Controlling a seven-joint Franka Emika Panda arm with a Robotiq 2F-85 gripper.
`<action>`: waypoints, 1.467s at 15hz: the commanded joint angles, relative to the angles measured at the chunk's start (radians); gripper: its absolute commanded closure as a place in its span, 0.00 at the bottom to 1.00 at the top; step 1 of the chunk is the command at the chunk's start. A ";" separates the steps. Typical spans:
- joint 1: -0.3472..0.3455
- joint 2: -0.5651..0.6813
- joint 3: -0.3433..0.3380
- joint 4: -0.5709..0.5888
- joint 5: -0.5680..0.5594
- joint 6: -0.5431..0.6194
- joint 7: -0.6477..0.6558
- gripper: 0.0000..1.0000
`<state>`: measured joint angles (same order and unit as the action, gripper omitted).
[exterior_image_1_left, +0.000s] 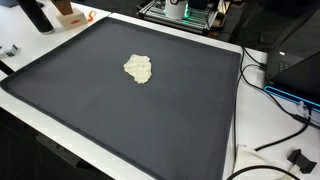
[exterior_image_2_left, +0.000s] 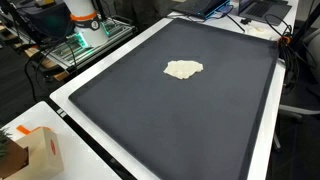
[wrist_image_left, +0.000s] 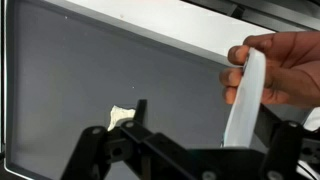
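In the wrist view my gripper (wrist_image_left: 215, 118) is open above a dark grey mat (wrist_image_left: 90, 70). A human hand (wrist_image_left: 285, 62) holds a thin white strip (wrist_image_left: 245, 100) upright between my fingers, close to the right finger; I cannot tell whether it touches. A small crumpled cream-coloured wad (wrist_image_left: 121, 116) lies on the mat just left of my left finger. The wad also shows near the middle of the mat in both exterior views (exterior_image_1_left: 139, 68) (exterior_image_2_left: 183, 69). My gripper does not show in either exterior view.
The mat (exterior_image_1_left: 90, 110) (exterior_image_2_left: 150, 120) covers a white table (wrist_image_left: 190, 25). Cables (exterior_image_1_left: 275, 125) and a blue-lit device (exterior_image_1_left: 295, 85) lie along one side. A brown box (exterior_image_2_left: 40, 150) and a metal rack (exterior_image_2_left: 75, 45) stand near other edges.
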<state>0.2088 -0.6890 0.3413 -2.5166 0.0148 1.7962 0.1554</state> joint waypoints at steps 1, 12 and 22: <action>0.017 0.005 -0.014 0.002 -0.009 -0.002 0.009 0.00; 0.020 0.023 -0.016 0.017 -0.024 -0.005 -0.009 0.58; 0.026 0.035 -0.016 0.028 -0.022 -0.002 0.000 0.96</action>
<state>0.2196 -0.6580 0.3371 -2.4905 0.0007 1.7962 0.1477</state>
